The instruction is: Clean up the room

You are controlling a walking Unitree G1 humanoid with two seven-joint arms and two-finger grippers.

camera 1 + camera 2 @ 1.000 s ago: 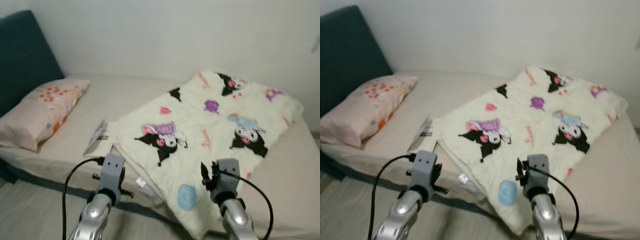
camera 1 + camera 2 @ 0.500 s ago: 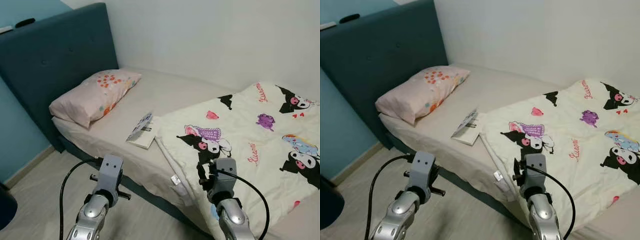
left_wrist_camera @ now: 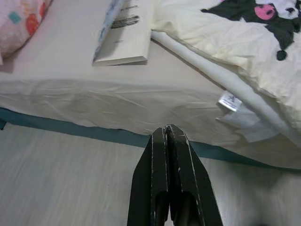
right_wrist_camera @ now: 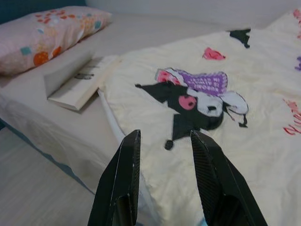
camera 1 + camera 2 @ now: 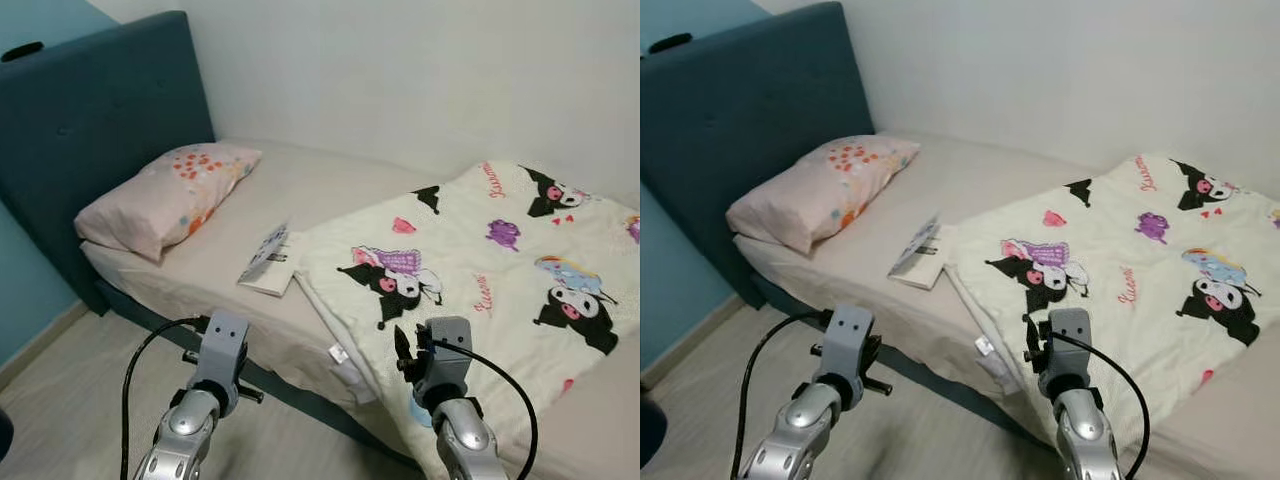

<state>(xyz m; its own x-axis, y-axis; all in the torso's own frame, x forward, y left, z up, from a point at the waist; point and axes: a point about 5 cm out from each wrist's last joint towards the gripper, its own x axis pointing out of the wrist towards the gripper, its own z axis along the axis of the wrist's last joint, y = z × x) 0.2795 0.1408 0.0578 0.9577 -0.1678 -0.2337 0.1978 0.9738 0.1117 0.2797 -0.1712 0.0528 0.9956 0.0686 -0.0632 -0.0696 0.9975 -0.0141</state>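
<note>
the bed (image 5: 330, 190) is spread ahead of both tools, its near edge running on a slant from the headboard (image 5: 90, 110) side towards the robot's right. most of its right half is covered by the blanket (image 5: 500, 260), a cream one printed with cartoon figures, lying crooked with its near left corner hanging off the mattress edge and a white label showing there. the blanket is seen directly ahead of the right tool (image 4: 164, 176) and slightly beneath it; in the right wrist view the two black fingers are held apart, with the printed cloth lying beyond the gap. the pillow (image 5: 165, 195) is found far ahead and to the left of the left tool (image 3: 169, 155), against the headboard.

the book (image 5: 268, 265) is judged to be the thing most likely wanted for the tidying. it lies on the bare sheet, touching or just beside the blanket's left edge, ahead of the left tool and a little to that tool's right, between the two arms' lines of reach. its long axis runs away from the robot, roughly along the left tool's pointing direction, its cover partly lifted. the left tool's fingers are pressed together, nothing between them, and it hangs over the floor short of the bed edge. the left arm is judged slightly nearer the book.
</note>
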